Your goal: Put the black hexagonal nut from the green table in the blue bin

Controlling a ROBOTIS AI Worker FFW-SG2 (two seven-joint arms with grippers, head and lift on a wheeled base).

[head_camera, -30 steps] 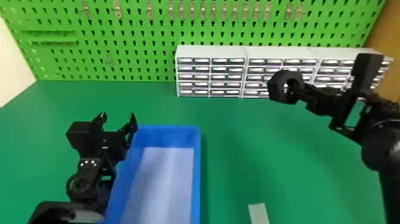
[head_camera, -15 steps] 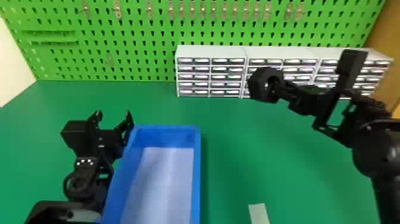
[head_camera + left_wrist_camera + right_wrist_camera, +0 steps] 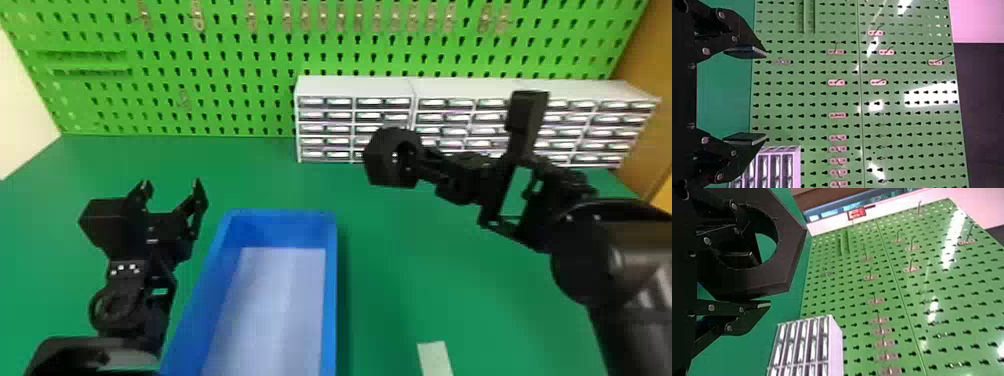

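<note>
Above the green table (image 3: 450, 280), right of the blue bin (image 3: 282, 213) and beyond its far end in the head view, my right gripper (image 3: 419, 162) holds the black hexagonal nut (image 3: 381, 161). Seen from the right wrist, the right gripper (image 3: 763, 282) has one finger in the hole of the nut (image 3: 796, 239) and the other along its outer side. My left gripper (image 3: 171, 185) stands open with nothing in it, over the table just left of the bin's far corner. In its own wrist view the left gripper (image 3: 766, 94) shows two spread fingers.
White drawer cabinets (image 3: 355, 87) line the table's back edge, behind the nut and right arm. A green pegboard (image 3: 240, 60) with metal hooks rises behind them. A pale strip (image 3: 434, 357) lies on the table right of the bin.
The right arm has carried the nut leftward and slightly toward the bin. The left gripper has shifted a little to the left, away from the bin.
</note>
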